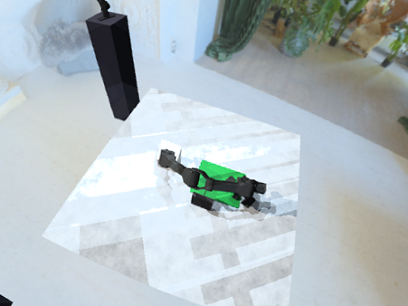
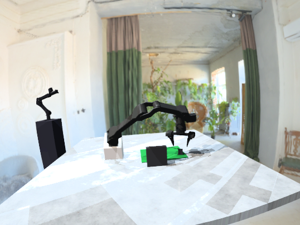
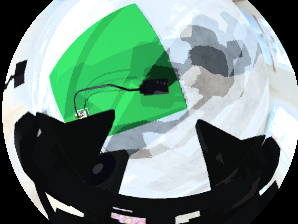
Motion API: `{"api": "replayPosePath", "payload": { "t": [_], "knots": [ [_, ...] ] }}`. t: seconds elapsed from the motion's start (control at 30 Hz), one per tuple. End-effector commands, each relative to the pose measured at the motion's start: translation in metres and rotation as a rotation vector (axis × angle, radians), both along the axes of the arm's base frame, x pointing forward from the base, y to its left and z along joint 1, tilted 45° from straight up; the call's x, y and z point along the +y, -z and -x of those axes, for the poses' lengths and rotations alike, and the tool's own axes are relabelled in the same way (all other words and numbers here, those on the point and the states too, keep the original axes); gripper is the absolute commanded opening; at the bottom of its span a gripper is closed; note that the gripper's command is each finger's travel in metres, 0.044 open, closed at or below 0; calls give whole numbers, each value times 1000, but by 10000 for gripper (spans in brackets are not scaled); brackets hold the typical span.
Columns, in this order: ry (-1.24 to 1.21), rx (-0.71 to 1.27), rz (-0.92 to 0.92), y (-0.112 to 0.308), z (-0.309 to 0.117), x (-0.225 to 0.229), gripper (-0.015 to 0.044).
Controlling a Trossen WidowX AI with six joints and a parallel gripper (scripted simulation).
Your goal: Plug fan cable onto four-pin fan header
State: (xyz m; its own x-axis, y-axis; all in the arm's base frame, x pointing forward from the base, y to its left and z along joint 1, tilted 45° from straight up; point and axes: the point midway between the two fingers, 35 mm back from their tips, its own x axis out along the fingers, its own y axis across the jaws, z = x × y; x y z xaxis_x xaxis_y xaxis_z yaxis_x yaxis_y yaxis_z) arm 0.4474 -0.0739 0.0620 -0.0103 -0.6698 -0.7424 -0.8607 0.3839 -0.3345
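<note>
The green board point(image 1: 216, 168) point(image 2: 143, 156) point(image 3: 100, 55) lies on the table. A black block-like plug point(image 2: 180, 151) point(image 3: 155, 87) rests over the board near one edge. Its dark cable point(image 3: 107, 86) curves over the board to a small white part point(image 3: 81, 114) beside a finger. The black square fan point(image 1: 202, 201) point(image 2: 156, 156) point(image 3: 102, 167) stands beside the board, partly behind a finger in the wrist view. My gripper point(image 2: 180, 145) point(image 3: 157, 118) is wide open and empty, pointing down above the plug's end of the board, touching nothing. The header's pins and the plug's underside are hidden.
My arm's white base block point(image 2: 114, 153) stands left of the board, and the arm reaches over the board. A second black arm stands on a tall black pedestal point(image 1: 113, 64) point(image 2: 51, 139) beyond the table's left edge.
</note>
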Motion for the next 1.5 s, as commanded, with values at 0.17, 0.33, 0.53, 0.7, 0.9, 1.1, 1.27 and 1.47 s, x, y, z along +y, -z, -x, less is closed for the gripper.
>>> {"api": "replayPosePath", "payload": {
  "t": [0.17,0.33,0.53,0.7,0.9,1.1,1.27,1.47],
  "knots": [
    [628,-596,41,16,-10,8,440],
    [940,-907,51,23,-15,12,440],
    [982,-949,52,24,-15,12,440],
    [982,-949,52,24,-15,12,440],
    [982,-949,52,30,-16,6,440],
    [982,-950,52,37,-16,-1,440],
    [982,-950,53,42,-16,-7,440],
    [982,-950,53,49,-16,-14,440]
  ]
}}
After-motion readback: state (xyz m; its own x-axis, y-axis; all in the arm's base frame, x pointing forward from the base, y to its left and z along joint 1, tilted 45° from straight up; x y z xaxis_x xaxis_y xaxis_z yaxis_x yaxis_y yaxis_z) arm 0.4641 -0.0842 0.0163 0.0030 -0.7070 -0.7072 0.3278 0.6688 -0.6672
